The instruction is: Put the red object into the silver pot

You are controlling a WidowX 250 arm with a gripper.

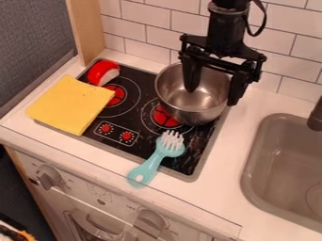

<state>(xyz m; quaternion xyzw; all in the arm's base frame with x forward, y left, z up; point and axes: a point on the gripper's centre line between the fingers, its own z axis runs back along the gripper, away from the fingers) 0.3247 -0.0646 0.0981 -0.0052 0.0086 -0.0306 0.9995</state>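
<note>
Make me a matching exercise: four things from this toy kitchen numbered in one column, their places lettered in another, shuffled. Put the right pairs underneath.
Things
1. Red object
2. Yellow cloth
3. Silver pot
4. Turquoise brush

Places
A. Across the near edge of the stove, bristles up
B. Below the open gripper
C. At the stove's far left corner
D. Across the stove's left edge

Right pairs: 1-C, 2-D, 3-B, 4-A

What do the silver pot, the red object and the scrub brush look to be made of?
Silver pot: metal, probably stainless steel; smooth, satin-like, with soft grey reflections.
Red object: hard-looking and glossy, with a bright highlight; plastic or painted wood, I can't tell.
Scrub brush: likely molded plastic, with an evenly teal handle and pale bristles.
</note>
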